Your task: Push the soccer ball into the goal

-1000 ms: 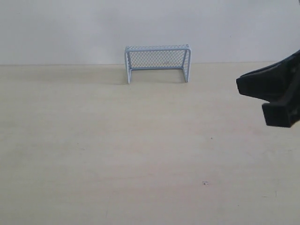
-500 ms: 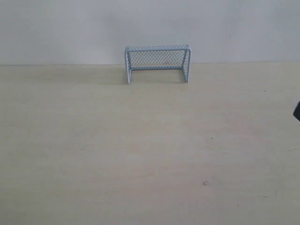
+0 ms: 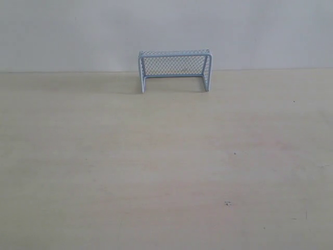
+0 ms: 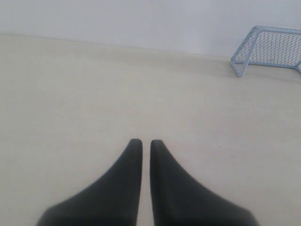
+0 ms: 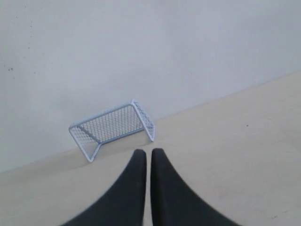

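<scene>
1. The goal (image 3: 174, 66) stands upright at the far centre of the worktop (image 3: 156, 172), close to the pale wall (image 3: 166, 26), its mouth facing near.
2. Where the soccer ball lies cannot be told.
3. Left end effector (image 4: 146, 142): fingers at a narrow slit, holding nothing, over bare worktop.
4. Right end effector (image 5: 148, 151): equally narrow and empty, its tips pointing toward the goal.

The right gripper (image 5: 148, 151) had stood at the right edge of the exterior view a second ago; it withdrew sideways and left that view entirely.
</scene>
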{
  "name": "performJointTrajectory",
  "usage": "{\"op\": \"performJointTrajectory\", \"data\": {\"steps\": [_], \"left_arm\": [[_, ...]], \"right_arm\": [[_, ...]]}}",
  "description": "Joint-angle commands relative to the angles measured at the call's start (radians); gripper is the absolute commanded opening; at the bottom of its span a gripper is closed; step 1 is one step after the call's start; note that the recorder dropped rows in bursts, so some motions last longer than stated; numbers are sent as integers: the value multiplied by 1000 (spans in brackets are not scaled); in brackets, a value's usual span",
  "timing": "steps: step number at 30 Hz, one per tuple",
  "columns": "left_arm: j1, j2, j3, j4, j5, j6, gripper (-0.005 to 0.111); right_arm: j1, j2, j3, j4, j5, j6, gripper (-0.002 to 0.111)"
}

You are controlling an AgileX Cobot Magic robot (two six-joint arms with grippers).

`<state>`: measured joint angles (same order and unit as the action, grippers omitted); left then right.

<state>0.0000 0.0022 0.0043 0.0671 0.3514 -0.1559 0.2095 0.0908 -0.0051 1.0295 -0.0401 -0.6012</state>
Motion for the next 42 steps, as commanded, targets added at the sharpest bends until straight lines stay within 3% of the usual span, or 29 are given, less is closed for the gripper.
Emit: {"op": "performJointTrajectory", "data": {"steps": [1,21,24,29,31,42], "left_arm": [[2,-2,-4,-5,-12,-9,6],[2,-2,-4,-5,-12,-9,6],[2,-2,-4,-5,-12,-9,6],[2,-2,-4,-5,-12,-9,6],[2,-2,-4,-5,-12,-9,6],[2,-2,-4,-5,-12,-9,6]], "right_arm": [[-11,-45,5,0,-26,-3,0],[-11,-49,5,0,-39,-3,0],[-11,-49,5,-178,-28,54,0],[-11,-49,5,-787,22,430,0],[-11,-49,5,-933,51,547,0],[-11,-49,5,-994,288,593,0]]}}
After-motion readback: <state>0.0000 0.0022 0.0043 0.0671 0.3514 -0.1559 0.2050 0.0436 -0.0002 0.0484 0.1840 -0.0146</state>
